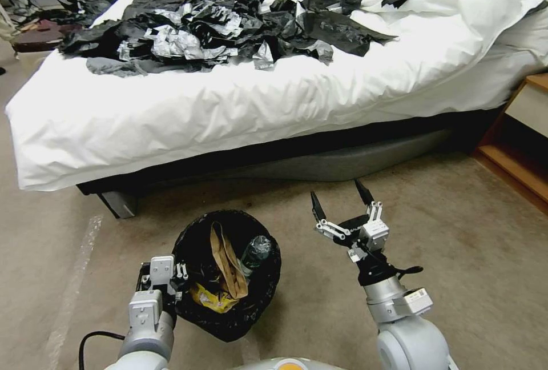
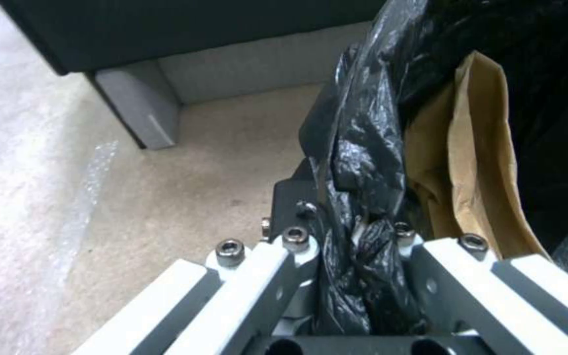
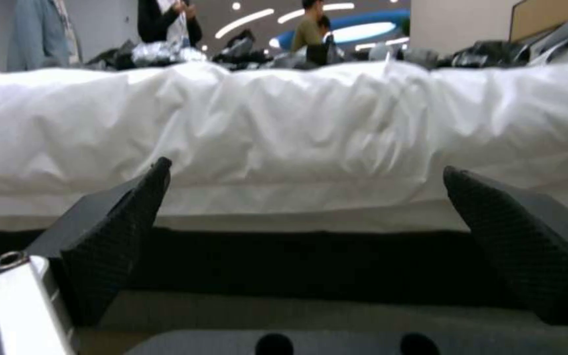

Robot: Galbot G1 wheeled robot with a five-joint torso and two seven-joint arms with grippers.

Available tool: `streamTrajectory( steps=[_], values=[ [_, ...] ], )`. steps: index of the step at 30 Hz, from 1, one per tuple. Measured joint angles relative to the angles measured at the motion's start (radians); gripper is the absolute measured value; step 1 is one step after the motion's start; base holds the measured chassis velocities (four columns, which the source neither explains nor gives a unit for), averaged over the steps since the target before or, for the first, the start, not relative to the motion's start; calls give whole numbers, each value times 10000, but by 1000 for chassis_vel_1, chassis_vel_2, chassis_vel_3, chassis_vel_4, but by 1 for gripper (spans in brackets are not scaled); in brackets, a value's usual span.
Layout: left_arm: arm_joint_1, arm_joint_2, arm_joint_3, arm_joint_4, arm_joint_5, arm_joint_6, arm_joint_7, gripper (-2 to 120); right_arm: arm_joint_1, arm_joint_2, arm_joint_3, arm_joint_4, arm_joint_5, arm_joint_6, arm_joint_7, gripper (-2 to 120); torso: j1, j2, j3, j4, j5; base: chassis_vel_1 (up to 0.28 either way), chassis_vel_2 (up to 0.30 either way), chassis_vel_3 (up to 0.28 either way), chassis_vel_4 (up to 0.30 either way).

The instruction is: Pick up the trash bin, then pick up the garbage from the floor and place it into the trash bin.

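The trash bin, lined with a glossy black bag, is close in front of me on the left over the carpet. My left gripper is shut on its near-left rim; in the left wrist view the gripper pinches the folded bag. Garbage lies inside the bin: a brown cardboard scrap, a clear plastic bottle and a yellow wrapper. To the right of the bin, my right gripper is open, holds nothing and points at the bed.
A bed with a white duvet spans the view ahead, covered in black and silver plastic sheets. Its grey leg stands just beyond the bin. A wooden nightstand is at the right. Bare carpet lies around the right arm.
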Motion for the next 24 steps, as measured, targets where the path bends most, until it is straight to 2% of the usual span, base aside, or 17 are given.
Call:
streamTrajectory(
  steps=[13, 24],
  values=[
    [111, -6, -35, -131, -12, -16, 5, 3, -147, 6, -288, -267, -211, -315, 201, 100, 0, 0, 0, 0, -1, 79, 64, 80, 83],
    [173, -34, -57, -216, -4, -22, 12, 3, 11, 61, -267, -323, -203, -461, 269, 100, 0, 0, 0, 1, 0, 125, 132, 115, 118]
  ],
)
